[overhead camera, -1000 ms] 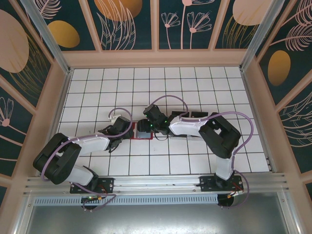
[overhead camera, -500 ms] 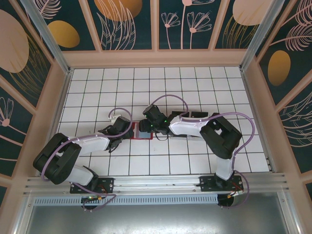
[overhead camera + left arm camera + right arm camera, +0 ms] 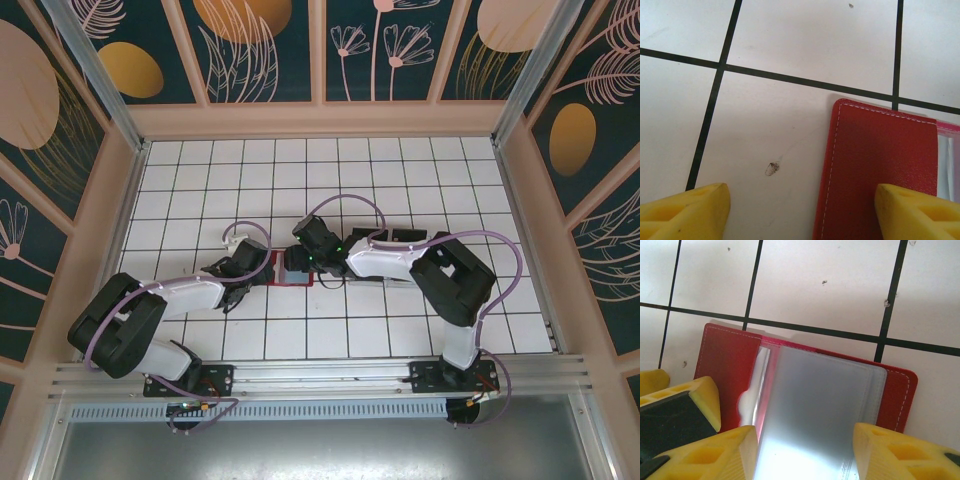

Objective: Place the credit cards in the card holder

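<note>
The red card holder (image 3: 272,270) lies open on the white tiles between both arms. My left gripper (image 3: 800,210) is open and straddles the left edge of the red cover (image 3: 880,165), with its right finger (image 3: 912,212) over the cover. That finger also shows in the right wrist view as a yellow pad (image 3: 700,397) on the cover (image 3: 727,365). My right gripper (image 3: 805,450) is part open, with its fingers astride the holder's clear sleeves.
Dark flat pieces (image 3: 405,237) lie just behind my right forearm. Pale walls fence the tiled floor on three sides. Open tiles stretch toward the back wall and to the far left and right.
My right gripper has stayed almost still over the holder. The left arm has stayed still.
</note>
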Robot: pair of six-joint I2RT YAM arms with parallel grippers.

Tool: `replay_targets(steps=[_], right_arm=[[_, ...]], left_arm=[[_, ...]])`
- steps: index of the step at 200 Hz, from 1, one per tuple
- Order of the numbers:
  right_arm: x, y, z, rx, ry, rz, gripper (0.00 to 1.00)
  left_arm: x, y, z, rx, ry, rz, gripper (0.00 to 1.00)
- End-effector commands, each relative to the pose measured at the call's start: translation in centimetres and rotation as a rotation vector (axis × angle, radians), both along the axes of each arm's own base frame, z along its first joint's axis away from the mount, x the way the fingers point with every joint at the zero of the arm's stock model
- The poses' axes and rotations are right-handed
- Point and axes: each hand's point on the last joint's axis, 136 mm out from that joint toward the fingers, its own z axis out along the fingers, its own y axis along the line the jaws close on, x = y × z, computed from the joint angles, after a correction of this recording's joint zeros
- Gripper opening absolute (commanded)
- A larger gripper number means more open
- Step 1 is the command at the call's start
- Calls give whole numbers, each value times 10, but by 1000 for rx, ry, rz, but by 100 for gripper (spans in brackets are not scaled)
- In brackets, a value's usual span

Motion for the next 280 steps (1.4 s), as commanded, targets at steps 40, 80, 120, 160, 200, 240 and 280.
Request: replay_targets(steps=[40,80,120,160,200,240,280], right_arm=[[7,-1,-14,0,3,-27,54],[0,1,-28,4,46,-12,53],[-4,9,-27,61,62,8,53],[-5,22,-12,202,84,25,53],[-3,21,-8,351,147,0,53],[-4,16,-10,370,157,-22,53],[-5,14,-13,382,175,-42,53]], left_arm=[[-10,-10,-15,-46,60,-49,76],[-10,-10,-15,-46,62,-49,76],[-11,-10,-17,-50,64,-50,76],[-11,-11,-18,-52,66,-55,76],[-12,-11,-18,-57,64,-56,76],[-10,-10,-8,-63,41,-51,77],[-5,-9,19,-65,-13,-50,81]])
